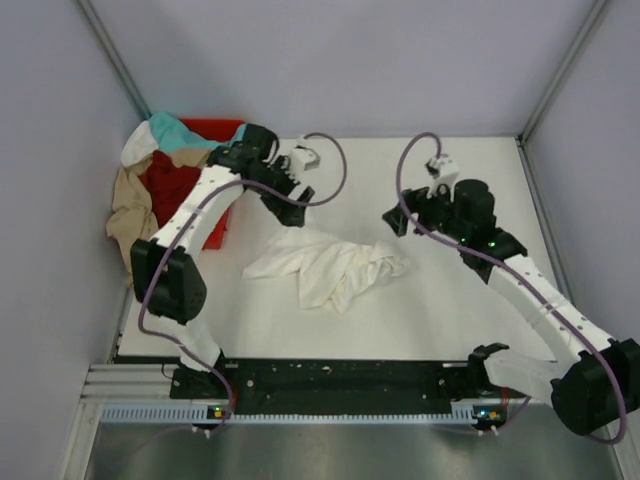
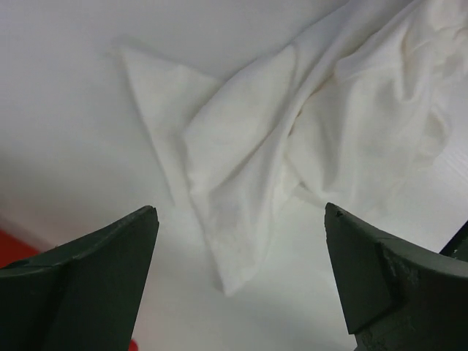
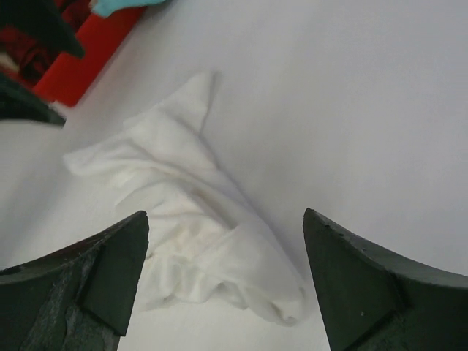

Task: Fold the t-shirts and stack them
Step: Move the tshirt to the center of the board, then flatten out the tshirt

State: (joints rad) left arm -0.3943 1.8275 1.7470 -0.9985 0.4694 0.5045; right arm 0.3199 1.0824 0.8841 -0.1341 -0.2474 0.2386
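In the middle of the white tabletop (image 1: 450,300) lies a white t-shirt (image 1: 325,268), crumpled and unfolded. One flat flap of it reaches left, and a bunched, wrinkled mass sits at its right end. No print shows on the cloth from any view.

The left gripper (image 1: 292,210) hangs over the far left part of this shirt, clear of the cloth. In the left wrist view its jaws stand wide apart (image 2: 240,212) with nothing between them. Below them the shirt (image 2: 292,146) spreads out, with a pointed corner lying flat on the tabletop at the left.

The right gripper (image 1: 395,220) hovers just beyond the far right end of the shirt, also off the cloth. In the right wrist view its jaws are likewise spread (image 3: 225,214) and hold nothing. The shirt (image 3: 183,219) lies on the tabletop beneath and ahead of them.

At the far left corner stands the red bin (image 1: 218,127), heaped with more clothes. A teal t-shirt (image 1: 170,130) lies on top at the far side, with a cream cloth (image 1: 135,150) at its left edge. A dark red cloth (image 1: 165,188) sits in the middle of the heap. A tan t-shirt (image 1: 128,212) hangs over the left wall and down the side. The left arm reaches across the near right corner of the bin. In the right wrist view the bin (image 3: 80,66) and a bit of the teal cloth (image 3: 117,6) show at the upper left, well apart from the white shirt.
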